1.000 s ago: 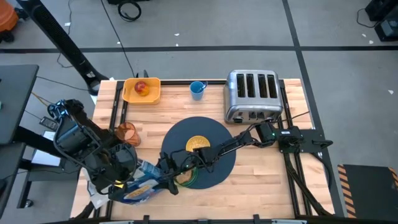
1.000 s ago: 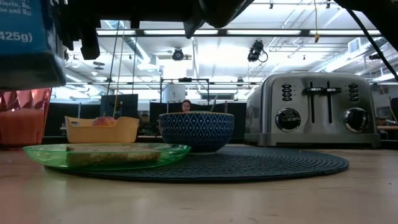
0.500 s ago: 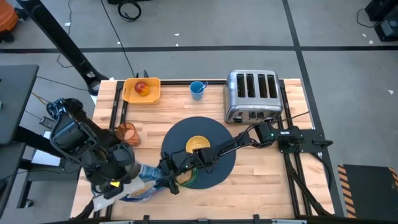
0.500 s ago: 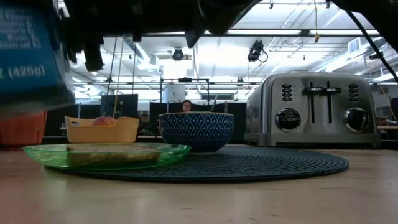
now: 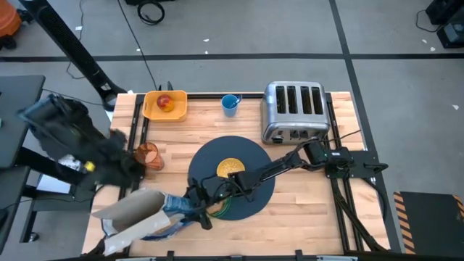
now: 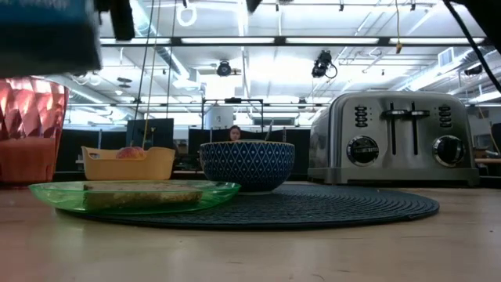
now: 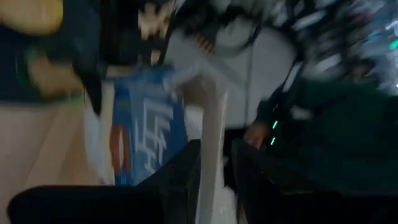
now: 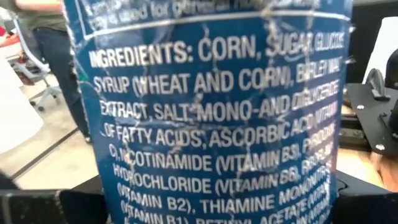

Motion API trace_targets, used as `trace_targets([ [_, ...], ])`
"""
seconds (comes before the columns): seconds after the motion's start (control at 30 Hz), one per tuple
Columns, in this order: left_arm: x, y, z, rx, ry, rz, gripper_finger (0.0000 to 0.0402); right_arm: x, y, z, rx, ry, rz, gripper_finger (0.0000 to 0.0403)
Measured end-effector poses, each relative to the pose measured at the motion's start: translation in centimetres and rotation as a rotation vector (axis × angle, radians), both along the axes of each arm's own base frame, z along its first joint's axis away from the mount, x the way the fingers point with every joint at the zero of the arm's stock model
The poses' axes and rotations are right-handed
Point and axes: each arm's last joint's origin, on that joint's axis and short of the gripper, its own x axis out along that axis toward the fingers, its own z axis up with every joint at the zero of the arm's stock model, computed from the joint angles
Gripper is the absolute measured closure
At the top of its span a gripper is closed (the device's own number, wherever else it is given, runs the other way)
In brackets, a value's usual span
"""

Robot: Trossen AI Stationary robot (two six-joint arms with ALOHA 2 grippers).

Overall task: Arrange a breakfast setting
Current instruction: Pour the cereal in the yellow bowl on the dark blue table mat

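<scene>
A blue cereal box [image 5: 170, 206] with its tan top flaps [image 5: 129, 208] spread open hangs over the table's near left; it also shows in the low view [image 6: 47, 31]. My right gripper [image 5: 191, 209] is shut on it. My left gripper [image 5: 136, 170], blurred, stands near the flaps. The blue bowl [image 5: 230, 167] sits on the round dark mat [image 5: 250, 156]. The green plate with toast [image 6: 133, 194] rests on the mat's near left edge. The orange tumbler [image 5: 147, 154], the blue cup [image 5: 230, 104] and the red apple [image 5: 164, 102] stand apart. The spoon is out of view. My left gripper is clear of the box, with a thin tan flap seen beyond its two fingers [image 7: 180, 183]. My right gripper [image 8: 205, 208] pinches the box across the printed ingredients panel [image 8: 311, 180], one finger at each side edge. It reaches level from the table's right. The box is lifted clear of the table.
The silver toaster [image 5: 293, 110] stands at the far right. The orange-yellow tray [image 5: 165, 106] with the apple sits at the far left. My right arm [image 5: 290, 159] stretches low across the mat and the plate. Bare wood lies at the near right [image 5: 304, 217].
My left arm has swung fast up and toward the table's far left. The box's tan top flaps now stand spread open where the arm covered them before. In the low view the box has risen toward the top. My right gripper has kept its hold.
</scene>
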Motion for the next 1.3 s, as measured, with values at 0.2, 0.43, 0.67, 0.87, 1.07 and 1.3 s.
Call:
trace_targets([
  [0.2,-2.0,2.9,1.1,0.098,-0.225,0.074,0.0306,-1.9,0.8,4.2,0.015,0.01,0.021,0.013],
  [0.43,-3.1,4.6,1.2,0.282,-0.334,0.14,0.0304,-5.4,1.3,10.3,0.049,0.02,0.032,0.013],
  [0.67,-3.2,5.2,0.7,0.498,-0.365,0.214,0.0278,-10.4,1.2,17.4,0.079,-0.056,-0.029,0.013],
  [0.87,-2.2,4.4,-0.1,0.613,-0.363,0.249,0.0232,-14.5,0.0,22.2,0.098,-0.126,-0.113,0.0131],
  [1.07,-0.1,2.3,-2.5,0.688,-0.335,0.277,0.0182,-17.8,-1.5,25.0,0.041,-0.152,-0.212,0.0131],
  [1.3,3.9,-1.4,-4.7,0.706,-0.5,0.31,0.0126,-21.4,-3.5,26.6,-0.044,-0.094,-0.35,0.0131],
])
